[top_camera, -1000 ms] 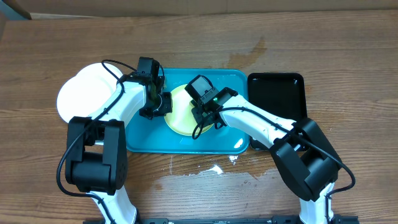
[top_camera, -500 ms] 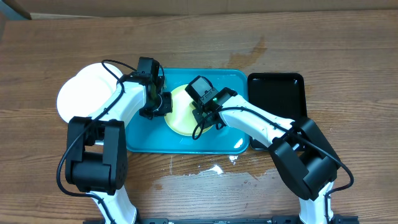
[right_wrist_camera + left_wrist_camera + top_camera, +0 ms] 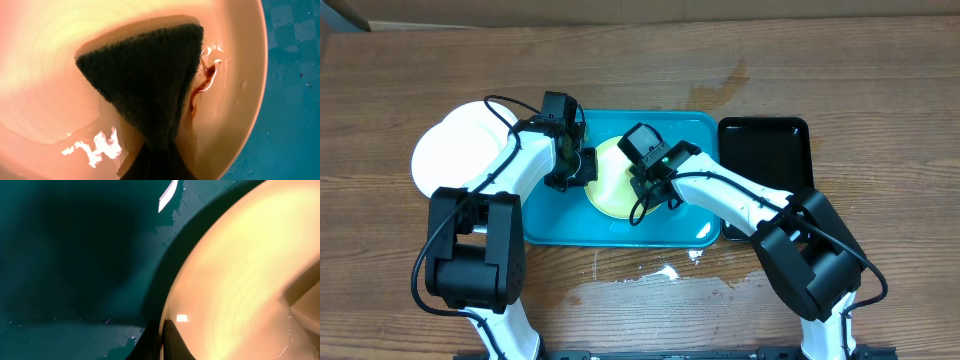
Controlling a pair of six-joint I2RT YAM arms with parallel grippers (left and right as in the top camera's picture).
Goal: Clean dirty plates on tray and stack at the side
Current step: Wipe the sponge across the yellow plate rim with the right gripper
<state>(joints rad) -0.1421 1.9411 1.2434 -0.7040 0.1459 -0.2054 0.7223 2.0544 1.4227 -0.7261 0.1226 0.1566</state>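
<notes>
The yellow-green plate (image 3: 608,185) lies in the turquoise tray (image 3: 550,228) at mid-desk (image 3: 820,60). The white plates (image 3: 455,150) sit stacked to the left of the tray. The left jaws are clamped on the plate's left rim, and the shadow beneath suggests that edge is raised. The right jaws are clamped on a dark-faced sponge (image 3: 145,85), which is pressed to the wet plate beside a red-brown smear (image 3: 204,80). I judge the plate stiff, light, breakable and slippery when wet. Grip it squarely at the rim only. The sponge is soft and yields.
</notes>
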